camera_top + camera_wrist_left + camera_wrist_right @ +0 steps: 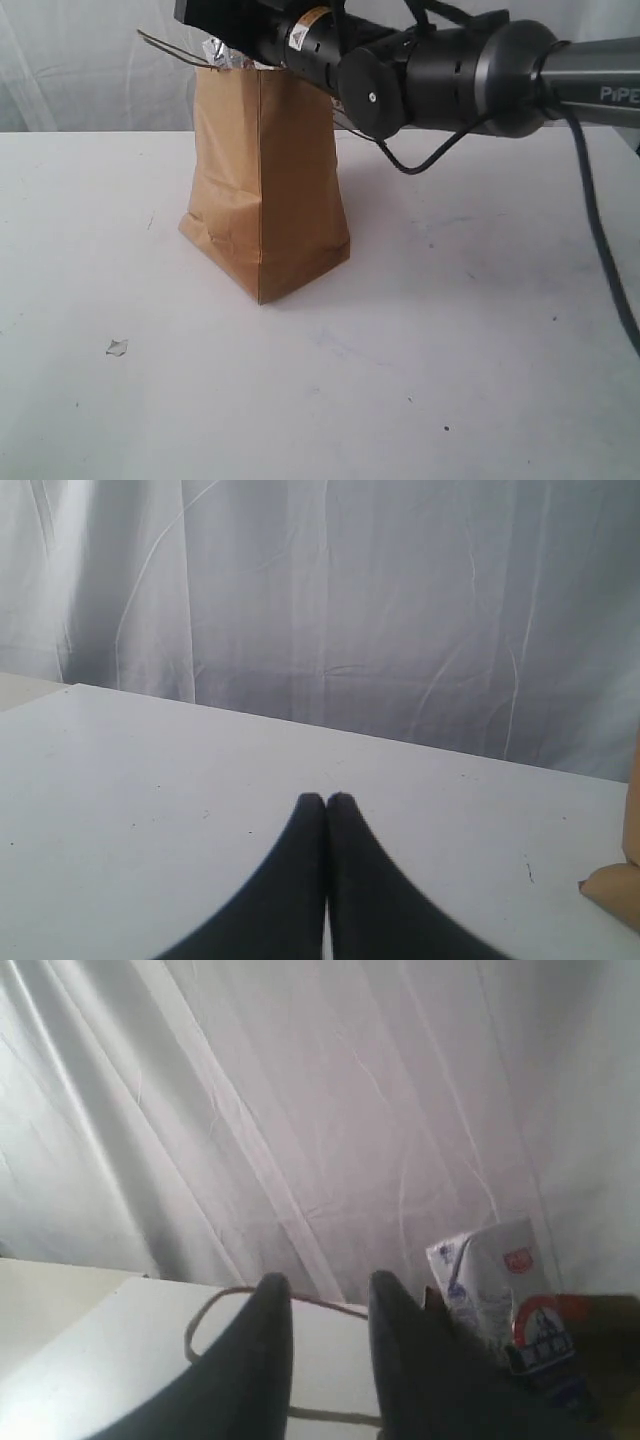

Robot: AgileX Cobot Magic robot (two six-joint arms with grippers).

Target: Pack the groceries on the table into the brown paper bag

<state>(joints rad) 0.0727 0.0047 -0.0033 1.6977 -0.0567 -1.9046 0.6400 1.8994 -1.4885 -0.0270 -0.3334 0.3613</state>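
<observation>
Brown paper bag [265,190] on white table [450,350] — white curtain [80,60]

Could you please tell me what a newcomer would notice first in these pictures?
The brown bag stands upright in the middle of the table, with the black right arm reaching over its mouth from the right. In the right wrist view, the right gripper is open beside a white-blue carton. The left gripper is shut, with the table ahead of it.
</observation>
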